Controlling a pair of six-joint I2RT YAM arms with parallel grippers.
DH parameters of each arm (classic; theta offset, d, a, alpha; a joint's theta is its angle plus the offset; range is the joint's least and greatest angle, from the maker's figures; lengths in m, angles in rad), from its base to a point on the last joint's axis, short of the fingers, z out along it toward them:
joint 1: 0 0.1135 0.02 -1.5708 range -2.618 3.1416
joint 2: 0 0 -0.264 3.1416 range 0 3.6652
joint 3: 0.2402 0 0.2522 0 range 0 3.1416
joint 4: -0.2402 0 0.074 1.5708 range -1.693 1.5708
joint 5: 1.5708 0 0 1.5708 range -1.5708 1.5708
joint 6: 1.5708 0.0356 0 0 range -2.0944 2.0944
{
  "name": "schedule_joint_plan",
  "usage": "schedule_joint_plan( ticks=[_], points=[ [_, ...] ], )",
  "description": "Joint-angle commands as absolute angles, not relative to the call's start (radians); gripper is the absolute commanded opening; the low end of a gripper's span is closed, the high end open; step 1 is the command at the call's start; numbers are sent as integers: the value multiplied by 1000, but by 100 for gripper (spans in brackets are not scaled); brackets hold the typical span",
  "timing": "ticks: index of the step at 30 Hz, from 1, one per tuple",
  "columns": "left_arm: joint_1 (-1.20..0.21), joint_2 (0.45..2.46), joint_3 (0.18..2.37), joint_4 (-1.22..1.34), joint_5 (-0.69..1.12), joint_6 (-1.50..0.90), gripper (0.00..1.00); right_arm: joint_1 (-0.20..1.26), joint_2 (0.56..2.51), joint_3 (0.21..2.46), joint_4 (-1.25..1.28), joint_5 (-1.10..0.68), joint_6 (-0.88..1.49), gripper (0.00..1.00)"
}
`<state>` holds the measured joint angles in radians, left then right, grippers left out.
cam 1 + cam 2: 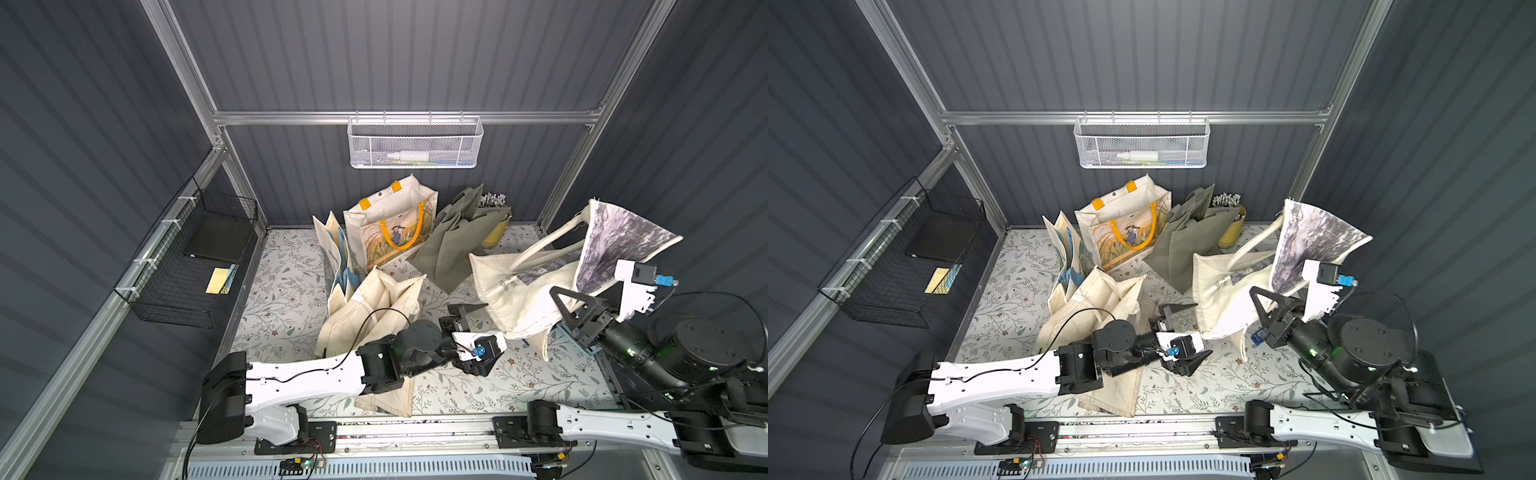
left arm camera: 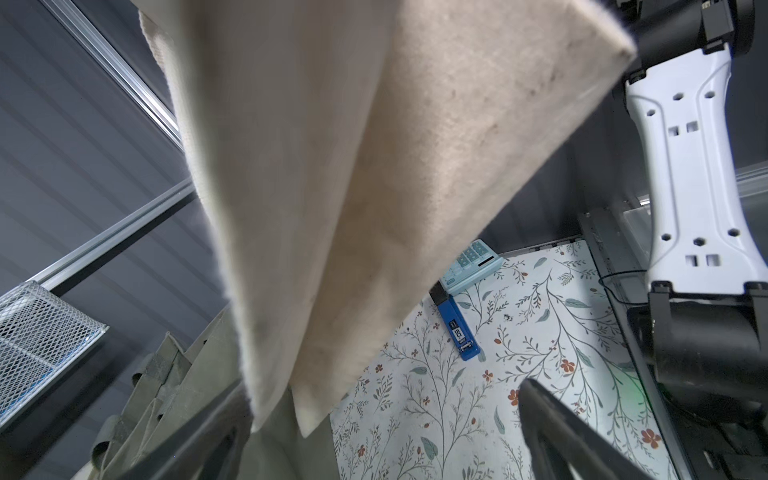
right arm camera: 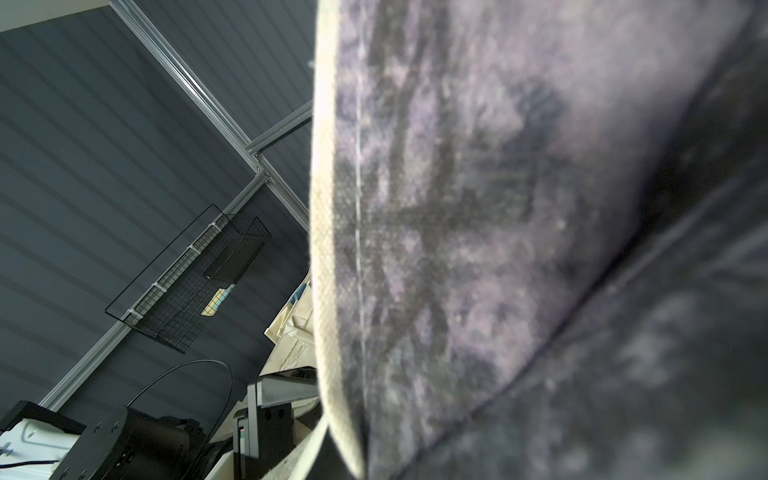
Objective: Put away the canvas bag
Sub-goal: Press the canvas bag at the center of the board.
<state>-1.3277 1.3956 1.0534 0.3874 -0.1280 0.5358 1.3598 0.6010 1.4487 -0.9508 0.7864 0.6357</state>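
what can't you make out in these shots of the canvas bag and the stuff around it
Right wrist view: the canvas bag fills more than half the frame, blurred, hiding how the right gripper holds it.
Left wrist view: the bag covers part of the light blue keypad item.
Both top views: things in the white mesh basket are too small behind the mesh.
In a top view: the small print on the bag is unreadable.

- Canvas bag (image 1: 507,303) hung over the right side of the mat (image 1: 282,291), from the right gripper (image 1: 559,293).
- Left gripper (image 1: 1202,328) sat just left of it.
- Calculator (image 2: 469,266) and stapler (image 2: 455,328) lay side by side on the mat beneath it.
- Row of bags (image 1: 390,232) stood along the back wall, pen pot (image 1: 496,235) behind the rightmost.
- Slumped bag (image 1: 374,303) lay in front of that row.
- Mesh basket (image 1: 365,141) hung on the back rail, wire rack (image 1: 174,299) on the left wall.
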Motion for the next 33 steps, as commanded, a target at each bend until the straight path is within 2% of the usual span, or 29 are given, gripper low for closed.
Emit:
schedule_joint_plan(
  ticks=[1, 8, 13, 19, 30, 31, 33],
  points=[
    [-1331, 1394, 1028, 514, -160, 562, 99, 1368, 596, 1441, -870, 803, 605, 0],
    [-1332, 1464, 1044, 581, -187, 608, 100, 1379, 604, 1438, -790, 858, 658, 0],
    [-1354, 1520, 1044, 686, -283, 710, 99, 1379, 613, 1443, -783, 910, 780, 0],
    [-1368, 1589, 1035, 882, -392, 780, 100, 1384, 575, 1390, -668, 903, 810, 0],
    [-1367, 1671, 1071, 1100, -524, 815, 99, 1416, 594, 1403, -727, 878, 829, 0],
    [-1366, 1669, 1070, 1105, -526, 817, 98, 1420, 591, 1399, -723, 875, 827, 0],
    [-1365, 1664, 1068, 1106, -515, 821, 86, 1429, 586, 1394, -711, 870, 815, 0]
  ],
)
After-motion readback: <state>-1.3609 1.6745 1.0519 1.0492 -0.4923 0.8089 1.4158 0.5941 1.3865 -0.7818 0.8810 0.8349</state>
